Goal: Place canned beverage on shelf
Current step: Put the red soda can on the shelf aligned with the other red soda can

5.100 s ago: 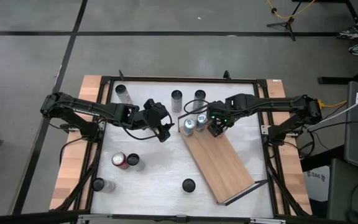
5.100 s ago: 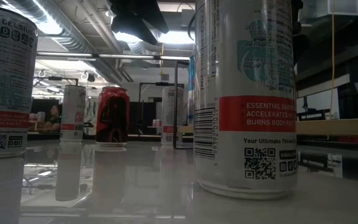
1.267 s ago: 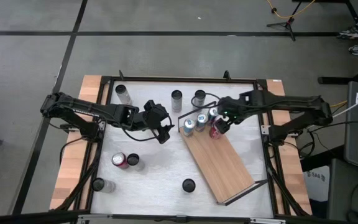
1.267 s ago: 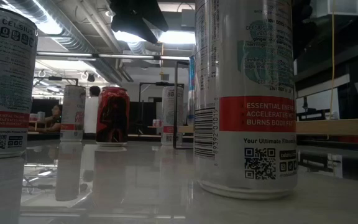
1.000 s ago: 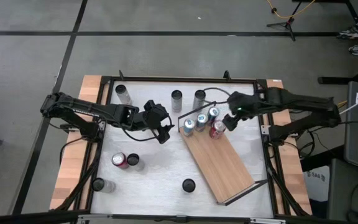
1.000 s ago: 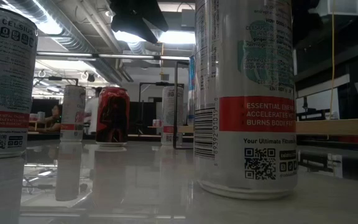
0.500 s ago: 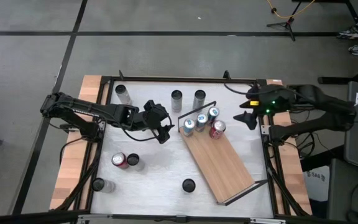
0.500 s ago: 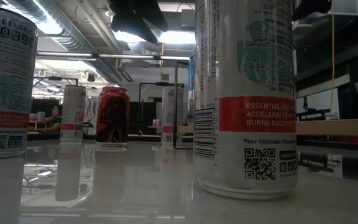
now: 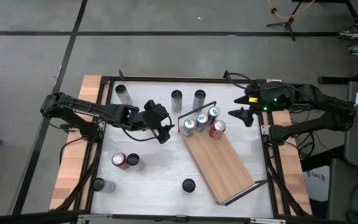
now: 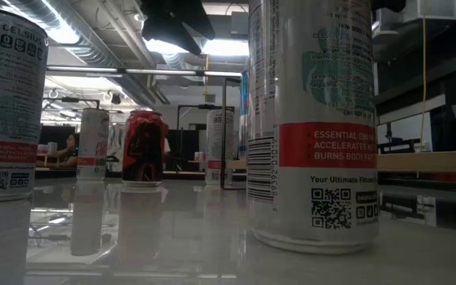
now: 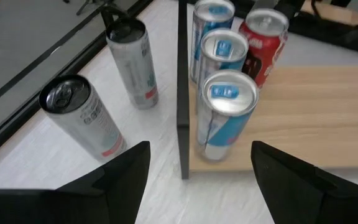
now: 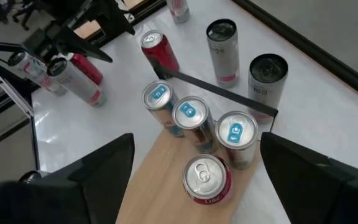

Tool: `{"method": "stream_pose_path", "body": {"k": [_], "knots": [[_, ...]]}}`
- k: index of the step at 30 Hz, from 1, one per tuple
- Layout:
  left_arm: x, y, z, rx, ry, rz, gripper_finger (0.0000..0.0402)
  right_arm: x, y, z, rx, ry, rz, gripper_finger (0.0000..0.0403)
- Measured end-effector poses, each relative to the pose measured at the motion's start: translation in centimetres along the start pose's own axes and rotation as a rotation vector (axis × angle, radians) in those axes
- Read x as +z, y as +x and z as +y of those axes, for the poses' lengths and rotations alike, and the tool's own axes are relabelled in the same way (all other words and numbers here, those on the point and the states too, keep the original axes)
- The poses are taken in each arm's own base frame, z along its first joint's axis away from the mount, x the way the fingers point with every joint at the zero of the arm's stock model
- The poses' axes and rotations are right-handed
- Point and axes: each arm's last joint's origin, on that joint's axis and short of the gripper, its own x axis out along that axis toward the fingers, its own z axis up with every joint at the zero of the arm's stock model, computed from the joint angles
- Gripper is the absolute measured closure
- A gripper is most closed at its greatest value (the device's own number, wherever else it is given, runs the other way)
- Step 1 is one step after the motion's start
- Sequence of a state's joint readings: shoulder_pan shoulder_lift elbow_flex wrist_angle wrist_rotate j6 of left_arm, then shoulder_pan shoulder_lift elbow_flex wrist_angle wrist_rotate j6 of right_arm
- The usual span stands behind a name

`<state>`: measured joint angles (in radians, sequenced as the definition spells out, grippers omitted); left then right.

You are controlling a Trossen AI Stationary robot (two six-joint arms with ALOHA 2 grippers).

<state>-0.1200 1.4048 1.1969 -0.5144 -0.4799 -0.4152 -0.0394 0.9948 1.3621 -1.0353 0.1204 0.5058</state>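
Right pincer [image 9: 241, 114] wide, empty, beside shelf [image 9: 219, 163]; left pincer [image 9: 165, 133] wide, empty.

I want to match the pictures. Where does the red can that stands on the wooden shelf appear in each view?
High view: the red can stands at the shelf's far end, beside three blue cans.
Low view: cannot tell; the red can seen there may be another one.
Left wrist view: red can behind the blue cans.
Right wrist view: red can nearest the camera.
Shared landmark: the row of three blue cans.
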Motion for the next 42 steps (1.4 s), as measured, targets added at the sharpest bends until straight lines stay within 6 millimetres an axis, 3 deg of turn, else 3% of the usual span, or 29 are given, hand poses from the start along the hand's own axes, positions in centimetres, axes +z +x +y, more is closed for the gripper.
{"method": "stream_pose_path", "body": {"k": [11, 26, 33, 42], "knots": [[0.3, 0.0, 0.0, -0.006, -0.018, -0.030, 0.0130, 0.1, 0.6, 0.1, -0.011, -0.018, 0.021, 0.0066], [3.3, -0.2, -0.4, -0.097, -0.118, -0.295, 0.0130, 0.0, 1.1, 0.2, -0.025, -0.024, 0.047, 0.0066], [4.5, 0.6, 1.7, -0.023, -0.305, -0.347, 0.0130, -0.3, 0.7, -0.1, -0.031, -0.052, 0.060, 0.0066], [2.7, 2.0, 5.2, 0.084, -0.534, -0.104, 0.0130, -0.6, 0.6, -0.3, -0.050, -0.057, 0.097, 0.0066]]}}
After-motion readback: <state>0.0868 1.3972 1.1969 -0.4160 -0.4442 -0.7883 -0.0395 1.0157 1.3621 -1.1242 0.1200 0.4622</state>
